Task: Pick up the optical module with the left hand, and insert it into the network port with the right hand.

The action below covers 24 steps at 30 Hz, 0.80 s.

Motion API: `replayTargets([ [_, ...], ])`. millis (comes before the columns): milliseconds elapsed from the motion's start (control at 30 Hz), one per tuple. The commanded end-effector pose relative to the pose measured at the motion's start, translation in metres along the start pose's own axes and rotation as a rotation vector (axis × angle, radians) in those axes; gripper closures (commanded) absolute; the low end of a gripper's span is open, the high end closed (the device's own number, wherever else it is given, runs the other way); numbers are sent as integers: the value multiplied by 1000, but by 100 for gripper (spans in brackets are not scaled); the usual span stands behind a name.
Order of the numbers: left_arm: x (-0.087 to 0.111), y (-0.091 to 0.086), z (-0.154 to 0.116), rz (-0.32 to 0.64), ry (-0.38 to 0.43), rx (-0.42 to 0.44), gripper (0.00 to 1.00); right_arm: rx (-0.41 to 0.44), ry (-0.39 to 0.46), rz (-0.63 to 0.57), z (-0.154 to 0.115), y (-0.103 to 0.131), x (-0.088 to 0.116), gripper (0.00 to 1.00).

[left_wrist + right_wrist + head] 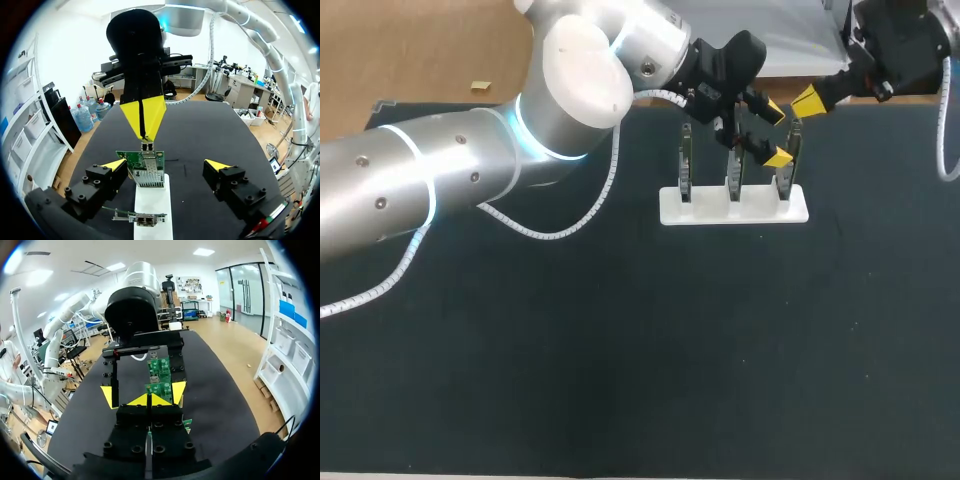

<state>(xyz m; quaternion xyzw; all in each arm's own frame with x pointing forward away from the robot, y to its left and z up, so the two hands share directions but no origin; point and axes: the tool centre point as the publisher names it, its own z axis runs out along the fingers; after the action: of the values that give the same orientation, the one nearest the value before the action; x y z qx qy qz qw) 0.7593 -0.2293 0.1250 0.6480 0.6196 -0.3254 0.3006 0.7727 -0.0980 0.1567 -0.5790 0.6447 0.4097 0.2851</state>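
Hanging over the flat white plastic stand (705, 212), the black yellow-tipped left gripper (166, 165) is gaping wide, empty, astride a green circuit board (131, 161). The right gripper (143, 134) is shut close to the small silver optical module (146, 146) at that board's metal network port (148, 176); it is probably wanting a straight, gentle push toward the stand.

A robotics lab: robot arms (440, 170) above circuit boards (686, 165) on a black table (620, 350).
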Motion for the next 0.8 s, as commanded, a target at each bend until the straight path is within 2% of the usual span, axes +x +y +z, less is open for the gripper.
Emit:
replayTargets([
  [33,-1,1,0,-1,5,2,0,-4,4,3,1,-1,2,100],
  [800,-1,1,0,-1,5,2,0,-20,8,25,7,-3,10,100],
])
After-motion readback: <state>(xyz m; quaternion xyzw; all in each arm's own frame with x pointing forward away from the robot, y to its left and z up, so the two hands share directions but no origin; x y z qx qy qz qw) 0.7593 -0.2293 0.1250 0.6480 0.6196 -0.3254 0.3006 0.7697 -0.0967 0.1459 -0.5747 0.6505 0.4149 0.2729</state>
